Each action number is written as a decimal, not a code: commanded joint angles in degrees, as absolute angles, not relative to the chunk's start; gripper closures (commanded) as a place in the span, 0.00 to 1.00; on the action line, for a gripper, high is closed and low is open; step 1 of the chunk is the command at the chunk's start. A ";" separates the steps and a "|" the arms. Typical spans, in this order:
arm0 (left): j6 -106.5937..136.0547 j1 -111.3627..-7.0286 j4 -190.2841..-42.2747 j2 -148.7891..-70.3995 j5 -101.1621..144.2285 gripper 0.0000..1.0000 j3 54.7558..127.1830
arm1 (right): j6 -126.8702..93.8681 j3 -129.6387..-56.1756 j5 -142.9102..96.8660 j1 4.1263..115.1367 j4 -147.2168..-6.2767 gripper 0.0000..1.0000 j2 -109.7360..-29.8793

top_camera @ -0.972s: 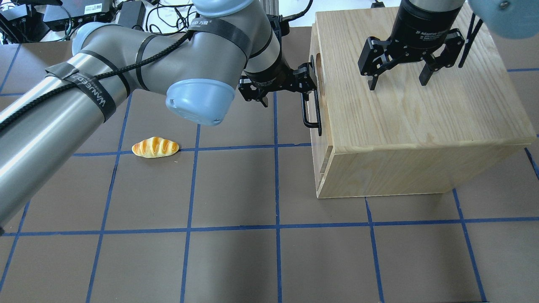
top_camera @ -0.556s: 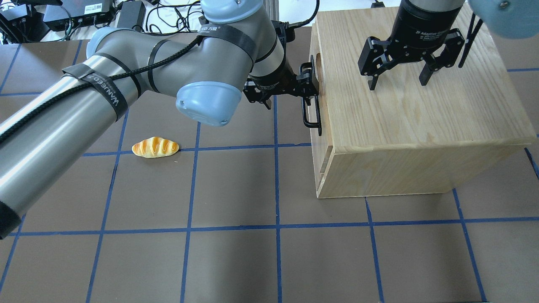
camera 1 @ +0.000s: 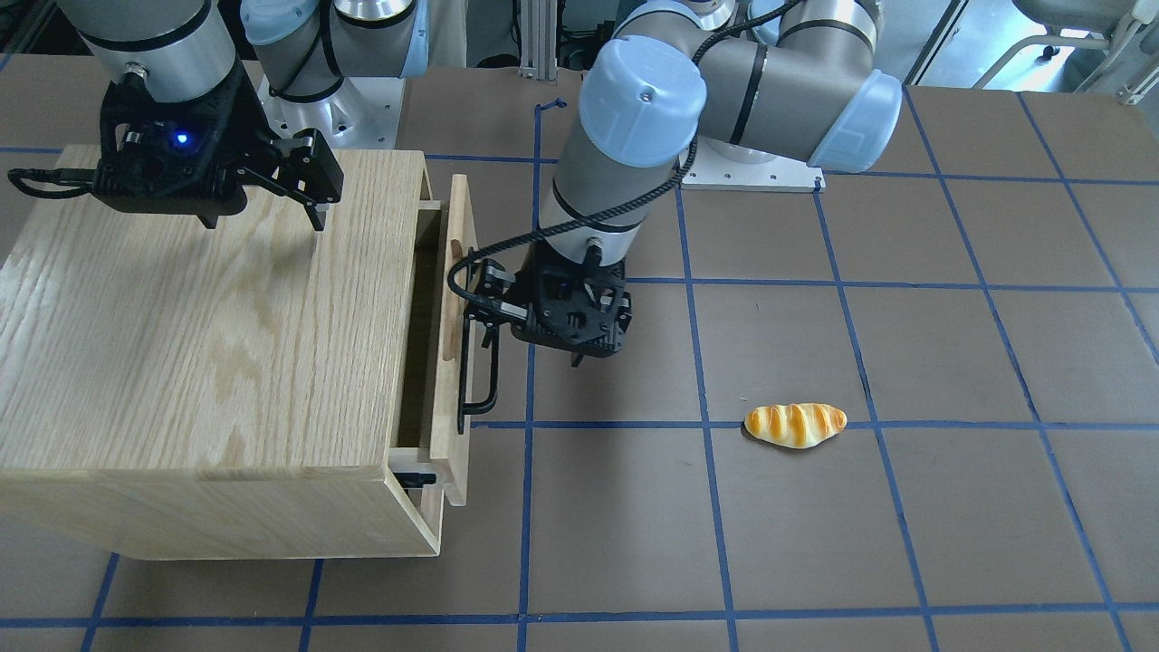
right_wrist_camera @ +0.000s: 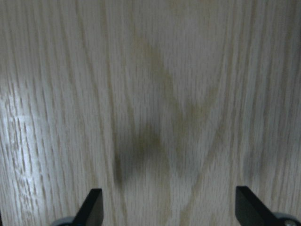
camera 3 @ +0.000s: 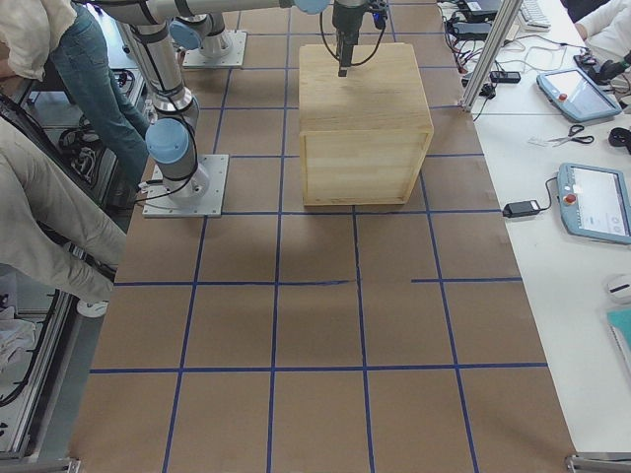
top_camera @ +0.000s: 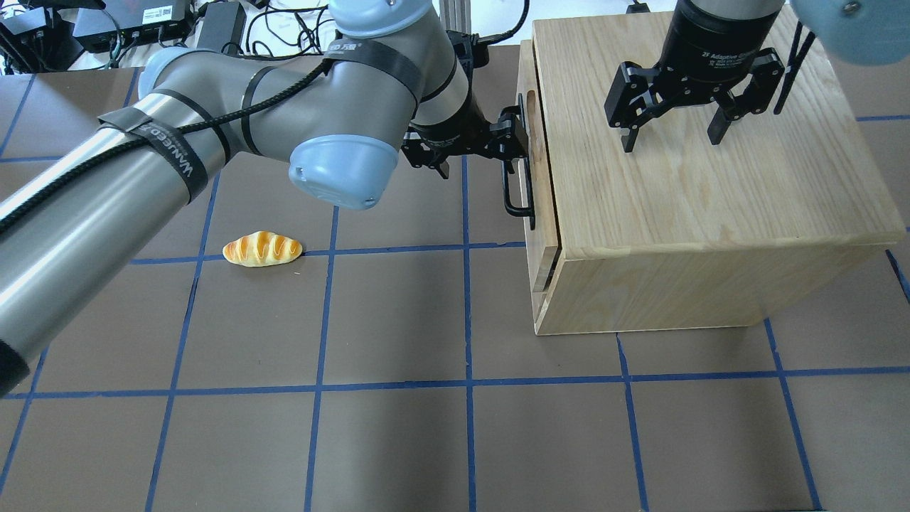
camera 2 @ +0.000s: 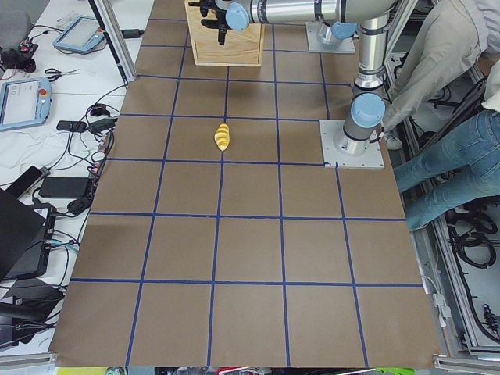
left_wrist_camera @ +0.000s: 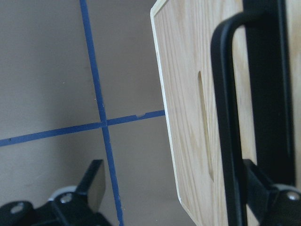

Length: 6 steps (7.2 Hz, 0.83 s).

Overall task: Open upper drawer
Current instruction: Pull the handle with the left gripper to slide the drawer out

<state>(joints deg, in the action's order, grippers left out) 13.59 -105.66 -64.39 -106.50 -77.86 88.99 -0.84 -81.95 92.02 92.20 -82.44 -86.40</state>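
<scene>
The upper drawer (camera 1: 450,362) stands slightly out of the oak cabinet (top_camera: 711,213). The left gripper (top_camera: 476,167) is spread wide at its black handle (top_camera: 513,203), one finger behind the bar. The right gripper (top_camera: 672,141) hangs over the cabinet top, jaws apart.

Both arms are built of silver-grey tubes, the left arm (top_camera: 106,206) and the right arm (camera 1: 145,36), with joints closed by pale blue caps (top_camera: 341,171). A black braided cable (top_camera: 281,80) is bound to the left arm by black straps (top_camera: 178,165) printed in white. A black two-finger left gripper (top_camera: 483,151) and right gripper (top_camera: 672,140) are fitted, the latter's round body lettered in white. A blue light (camera 1: 182,139) is lit on the right wrist.
</scene>
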 commanded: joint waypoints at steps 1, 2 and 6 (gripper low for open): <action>8.73 -101.70 -66.00 -104.95 -78.48 0.00 91.65 | -0.88 -81.91 92.02 92.20 -82.44 0.00 -86.40; 6.96 -99.08 -66.35 -103.81 -79.01 0.00 92.19 | -0.88 -81.91 92.02 92.20 -82.44 0.00 -86.40; -0.15 -91.60 -75.13 -99.85 -79.10 0.00 92.29 | -0.79 -81.91 92.02 92.20 -82.44 0.00 -86.40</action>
<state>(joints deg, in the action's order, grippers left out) 2.48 -94.15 -72.97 -101.04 -79.15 92.25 -0.86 -81.92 92.02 92.20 -82.44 -86.40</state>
